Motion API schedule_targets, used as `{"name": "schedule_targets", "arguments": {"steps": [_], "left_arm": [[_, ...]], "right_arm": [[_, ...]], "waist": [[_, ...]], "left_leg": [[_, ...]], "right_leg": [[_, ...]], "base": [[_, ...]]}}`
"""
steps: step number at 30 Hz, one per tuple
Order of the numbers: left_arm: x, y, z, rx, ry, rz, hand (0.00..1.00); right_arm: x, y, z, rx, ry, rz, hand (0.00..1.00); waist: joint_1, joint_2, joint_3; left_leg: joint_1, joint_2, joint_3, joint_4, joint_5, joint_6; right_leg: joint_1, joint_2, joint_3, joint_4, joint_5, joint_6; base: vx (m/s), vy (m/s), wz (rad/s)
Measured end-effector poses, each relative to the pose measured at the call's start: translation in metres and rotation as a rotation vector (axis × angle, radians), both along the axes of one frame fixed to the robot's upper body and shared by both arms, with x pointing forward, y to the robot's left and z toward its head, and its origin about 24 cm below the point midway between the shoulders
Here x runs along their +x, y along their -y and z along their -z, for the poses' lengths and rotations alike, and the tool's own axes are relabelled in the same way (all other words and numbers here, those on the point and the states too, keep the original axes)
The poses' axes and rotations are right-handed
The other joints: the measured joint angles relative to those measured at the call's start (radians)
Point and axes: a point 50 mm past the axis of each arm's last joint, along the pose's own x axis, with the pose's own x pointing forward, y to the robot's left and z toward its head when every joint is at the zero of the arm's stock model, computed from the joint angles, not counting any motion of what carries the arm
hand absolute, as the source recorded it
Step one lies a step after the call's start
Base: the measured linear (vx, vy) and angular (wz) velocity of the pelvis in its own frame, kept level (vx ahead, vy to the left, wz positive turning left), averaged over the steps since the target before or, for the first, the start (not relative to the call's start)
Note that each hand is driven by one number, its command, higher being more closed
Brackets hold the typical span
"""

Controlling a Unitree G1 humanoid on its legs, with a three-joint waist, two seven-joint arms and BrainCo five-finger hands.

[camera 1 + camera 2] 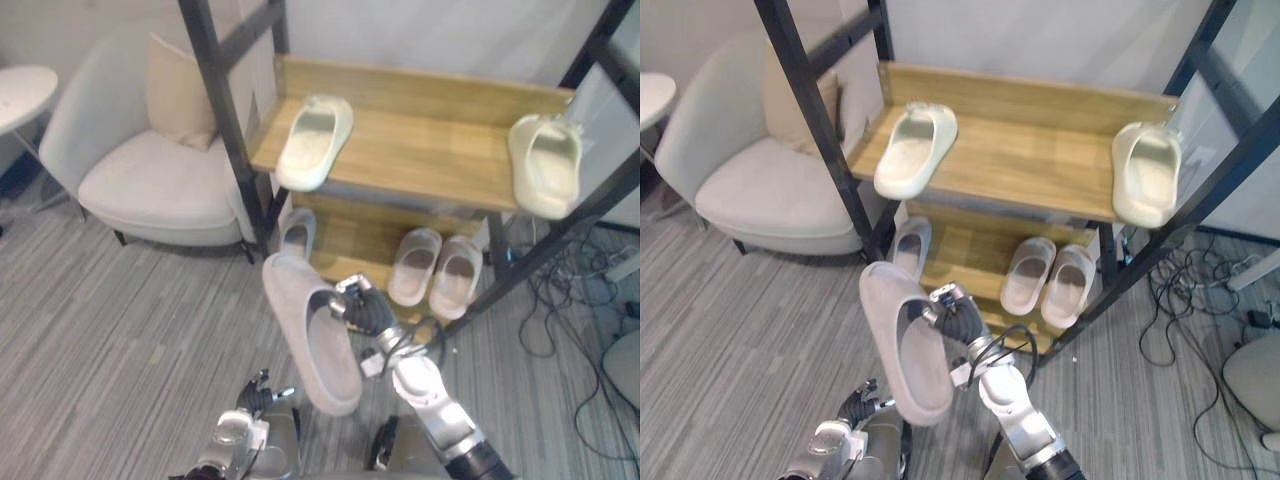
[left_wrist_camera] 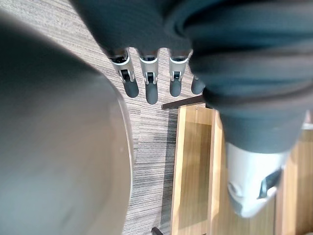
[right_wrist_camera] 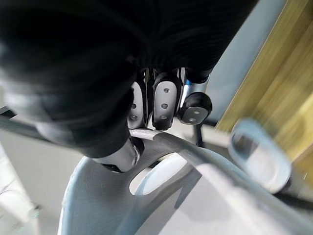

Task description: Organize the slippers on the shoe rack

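**One grey slipper in hand, short of the rack**

One grey slipper [image 1: 310, 345] is hanging over the carpet in the lower centre of the frame, in front of the shoe rack [image 1: 420, 150] and not touching it. The right hand [image 1: 367, 312] is gripping it: its fingers [image 3: 164, 105] are curling over the slipper's side rim and the thumb is pinching from inside the foot opening. The heel end is sticking out downward, away from the fingers. The left hand [image 1: 255, 398] is idling at the bottom left, fingers straight and holding nothing.

Likely risks: the grip is sitting on one edge only, so the slipper could be twisting or sliding out during the reach. Its free end could be clipping the black post [image 1: 228, 120] or the left cream slipper [image 1: 315, 140], which is overhanging the top shelf's front. The matching-looking grey slipper [image 1: 297, 230] is lying at the left of the lower shelf, with a wide gap on its right, but it could still be getting shoved back.
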Motion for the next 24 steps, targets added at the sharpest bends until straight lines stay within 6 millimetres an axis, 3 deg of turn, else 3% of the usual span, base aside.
{"name": "schedule_targets", "arguments": {"steps": [6,12,16,24], "left_arm": [[0.025,-0.003,-0.019,-0.031,0.134,-0.076,0.0],[0.046,-0.006,-0.035,-0.057,0.218,-0.11,0.0],[0.055,-0.007,-0.046,-0.086,0.282,-0.144,0.0],[0.058,-0.004,-0.059,-0.148,0.37,-0.159,0.0]], "right_arm": [[0.03,0.031,-0.048,-0.024,0.203,0.176,1.0],[0.045,0.052,-0.09,0.016,0.367,0.305,1.0],[0.049,0.055,-0.106,0.041,0.421,0.339,1.0],[0.054,0.058,-0.141,0.061,0.544,0.382,1.0]], "waist": [[0.001,0.008,0.069],[-0.001,0.011,0.106],[0.007,0.007,0.121],[0.041,0.01,0.128]], "left_leg": [[-0.17,0.002,-0.002,0.111,-0.008,-0.006],[-0.296,-0.003,-0.016,0.198,-0.012,0.0],[-0.368,-0.004,-0.026,0.229,-0.015,0.006],[-0.462,-0.005,-0.051,0.244,0.009,-0.013]], "right_leg": [[-0.172,-0.041,0.003,0.133,-0.034,-0.018],[-0.282,-0.075,-0.005,0.227,-0.052,-0.033],[-0.349,-0.087,-0.008,0.267,-0.068,-0.034],[-0.421,-0.107,-0.038,0.307,-0.082,-0.054]], "base": [[-0.03,0.017,0.04],[-0.03,0.016,0.06],[-0.06,0.006,0.08],[-0.01,-0.018,0.11]]}}
